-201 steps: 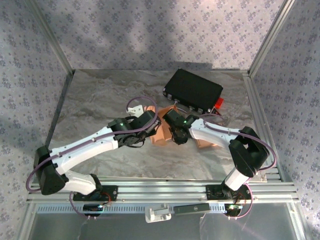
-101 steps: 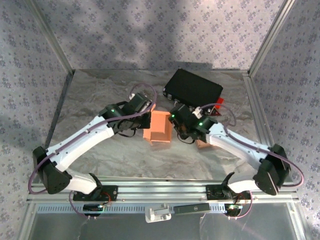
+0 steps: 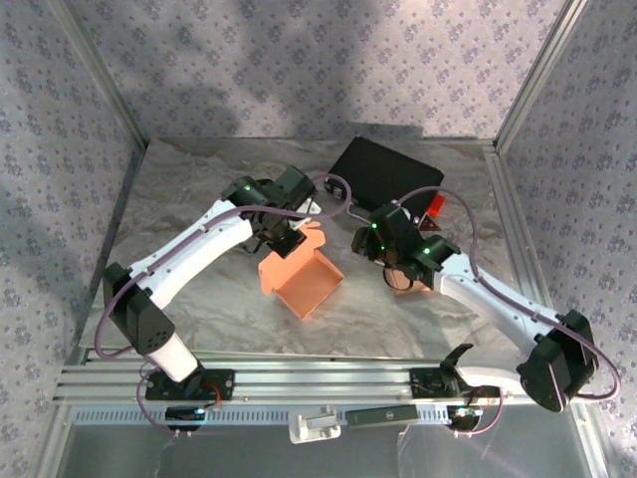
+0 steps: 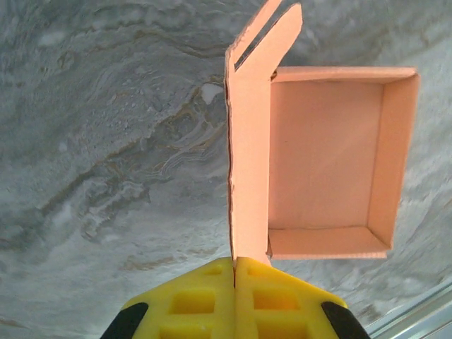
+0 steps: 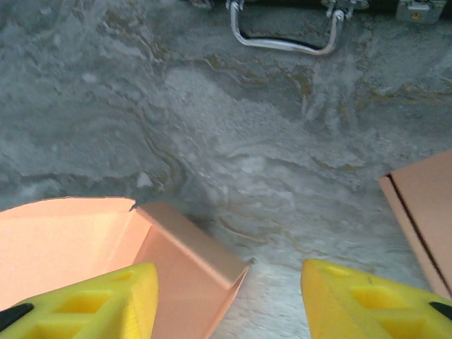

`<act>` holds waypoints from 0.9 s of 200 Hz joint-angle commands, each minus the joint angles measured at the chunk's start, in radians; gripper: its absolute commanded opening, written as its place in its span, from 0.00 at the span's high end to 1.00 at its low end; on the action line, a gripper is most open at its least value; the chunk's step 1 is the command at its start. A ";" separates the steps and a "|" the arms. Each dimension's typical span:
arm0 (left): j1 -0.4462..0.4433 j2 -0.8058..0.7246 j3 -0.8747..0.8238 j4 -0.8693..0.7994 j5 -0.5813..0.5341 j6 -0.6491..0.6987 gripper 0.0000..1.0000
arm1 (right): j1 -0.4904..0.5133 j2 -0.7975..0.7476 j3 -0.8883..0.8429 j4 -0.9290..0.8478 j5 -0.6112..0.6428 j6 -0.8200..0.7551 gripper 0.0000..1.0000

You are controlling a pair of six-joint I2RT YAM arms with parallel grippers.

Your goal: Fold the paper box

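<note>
Two claws are flanking the orange paper box, which is sitting mid-surface. The left claw is pinching its upright left flap, while the right claw is hanging open just right of it, nearer the free right wall.

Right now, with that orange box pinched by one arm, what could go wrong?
The left gripper holds the paper box only by one thin flap, so the flap may crease wrongly, tear or slip out. The right gripper, open, hovers right by a box wall; a careless move could dent it. Another orange cardboard piece lies close to that gripper and might get dragged along.
</note>
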State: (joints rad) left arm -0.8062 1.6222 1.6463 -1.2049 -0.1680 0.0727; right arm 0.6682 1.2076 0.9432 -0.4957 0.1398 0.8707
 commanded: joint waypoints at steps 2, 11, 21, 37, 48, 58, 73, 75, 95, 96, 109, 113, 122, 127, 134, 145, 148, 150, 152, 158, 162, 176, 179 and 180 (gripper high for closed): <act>-0.023 0.008 0.043 -0.017 -0.063 0.207 1.00 | -0.023 -0.040 -0.048 0.015 -0.039 -0.100 0.47; -0.027 0.016 0.046 -0.002 -0.064 0.234 1.00 | -0.025 -0.047 -0.065 0.021 -0.044 -0.102 0.47; -0.040 0.018 0.032 0.029 -0.071 0.267 1.00 | -0.024 -0.054 -0.081 0.034 -0.047 -0.105 0.47; -0.064 0.037 0.029 0.066 -0.094 0.298 1.00 | -0.026 -0.058 -0.102 0.055 -0.054 -0.115 0.47; -0.078 0.054 0.034 0.082 -0.120 0.317 1.00 | -0.026 -0.058 -0.110 0.064 -0.054 -0.120 0.47; -0.083 0.069 0.039 0.099 -0.150 0.334 0.99 | -0.027 -0.059 -0.114 0.070 -0.052 -0.123 0.47; -0.085 0.081 0.040 0.135 -0.172 0.371 0.99 | -0.028 -0.059 -0.119 0.076 -0.046 -0.125 0.47; -0.085 0.083 0.041 0.139 -0.176 0.375 0.99 | -0.028 -0.058 -0.121 0.076 -0.045 -0.124 0.47; -0.094 0.105 0.069 0.155 -0.213 0.413 0.99 | -0.028 -0.060 -0.125 0.076 -0.044 -0.125 0.47; -0.095 0.106 0.070 0.156 -0.215 0.414 0.99 | -0.028 -0.059 -0.125 0.077 -0.044 -0.124 0.47; -0.100 0.111 0.085 0.168 -0.211 0.439 0.99 | -0.027 -0.060 -0.131 0.081 -0.045 -0.122 0.47; -0.101 0.113 0.087 0.172 -0.209 0.448 0.99 | -0.028 -0.059 -0.134 0.083 -0.045 -0.122 0.47; -0.103 0.116 0.089 0.183 -0.203 0.466 0.99 | -0.029 -0.059 -0.135 0.080 -0.040 -0.117 0.47; -0.103 0.118 0.089 0.184 -0.200 0.472 0.99 | -0.029 -0.060 -0.136 0.077 -0.036 -0.116 0.47; -0.106 0.123 0.091 0.183 -0.193 0.483 0.97 | -0.029 -0.064 -0.139 0.073 -0.030 -0.116 0.47; -0.113 0.124 0.081 0.195 -0.190 0.494 0.90 | -0.029 -0.073 -0.143 0.067 -0.016 -0.115 0.47; -0.113 0.123 0.076 0.198 -0.190 0.498 0.86 | -0.029 -0.076 -0.146 0.064 -0.013 -0.116 0.47; -0.114 0.123 0.074 0.200 -0.191 0.499 0.84 | -0.029 -0.079 -0.147 0.064 -0.011 -0.117 0.47; -0.115 0.122 0.072 0.203 -0.192 0.501 0.81 | -0.029 -0.081 -0.148 0.063 -0.010 -0.117 0.47; -0.119 0.119 0.064 0.212 -0.196 0.501 0.76 | -0.031 -0.089 -0.154 0.065 -0.007 -0.119 0.46; -0.120 0.118 0.061 0.217 -0.196 0.501 0.75 | -0.032 -0.094 -0.158 0.067 -0.007 -0.122 0.46; -0.125 0.102 0.046 0.239 -0.192 0.495 0.66 | -0.038 -0.111 -0.169 0.068 -0.005 -0.124 0.45; -0.126 0.097 0.043 0.246 -0.191 0.494 0.63 | -0.040 -0.113 -0.171 0.069 -0.005 -0.126 0.45; -0.126 0.096 0.041 0.247 -0.191 0.493 0.62 | -0.041 -0.114 -0.171 0.069 -0.006 -0.126 0.45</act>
State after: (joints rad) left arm -0.9195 1.7367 1.7046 -1.0035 -0.3569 0.5484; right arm 0.6407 1.1316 0.7952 -0.4213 0.1066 0.7662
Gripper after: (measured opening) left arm 0.306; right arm 0.548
